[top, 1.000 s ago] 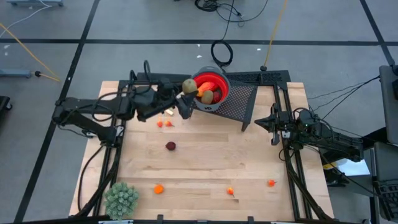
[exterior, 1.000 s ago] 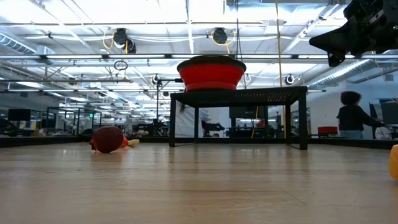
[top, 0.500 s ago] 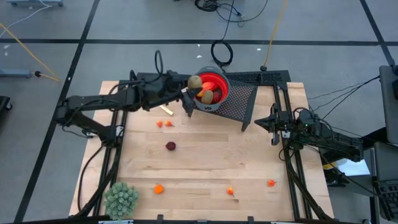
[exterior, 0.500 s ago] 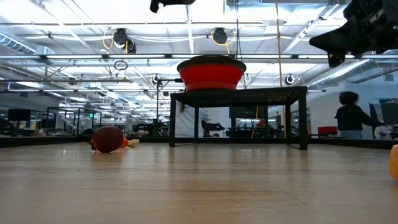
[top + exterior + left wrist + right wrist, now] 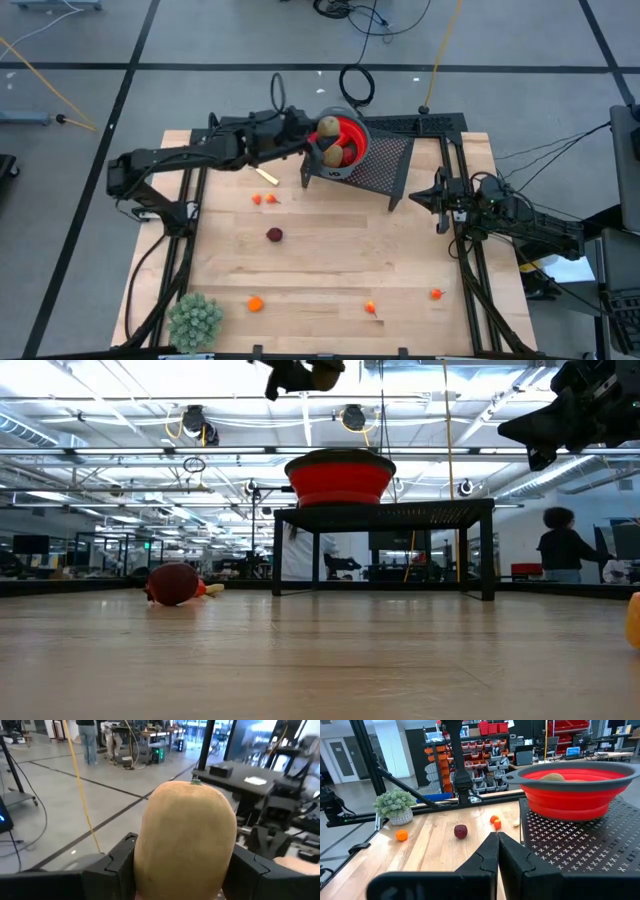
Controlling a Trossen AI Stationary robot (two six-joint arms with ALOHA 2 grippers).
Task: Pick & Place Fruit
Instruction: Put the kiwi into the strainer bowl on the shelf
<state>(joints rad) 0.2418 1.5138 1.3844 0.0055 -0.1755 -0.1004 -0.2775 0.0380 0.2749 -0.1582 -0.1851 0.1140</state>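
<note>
From above, my left gripper point(image 5: 325, 135) reaches across the table's far side and holds a brown kiwi point(image 5: 327, 127) over the far left part of the red bowl point(image 5: 352, 132). The bowl sits on a black mesh stand point(image 5: 385, 165) and already has other fruit inside. On the wooden table point(image 5: 330, 260) lie a dark red fruit point(image 5: 274, 235), two small orange pieces point(image 5: 263, 199) just beside each other, a yellow-handled knife point(image 5: 267, 176) near the stand, and three more orange pieces along the near side: point(image 5: 255, 303), point(image 5: 370, 307), point(image 5: 436, 294). A green spiky plant point(image 5: 195, 318) stands at the near left corner. My right gripper point(image 5: 443, 200) waits at the right edge, well apart from the bowl.

From table height, my left gripper point(image 5: 300, 372) hangs high above the bowl point(image 5: 339, 480) with the kiwi point(image 5: 326, 373) in it. The dark red fruit point(image 5: 173, 583) rests on the tabletop at left. A person point(image 5: 566, 547) stands in the room behind.

Through my left wrist, the kiwi point(image 5: 185, 840) fills the space between my two fingers point(image 5: 112, 865), clamped on both sides.

Through my right wrist, my fingers point(image 5: 487, 855) are pressed together with nothing between them. Beyond them are the bowl point(image 5: 570, 785), the dark red fruit point(image 5: 461, 831) and the plant point(image 5: 395, 806).
</note>
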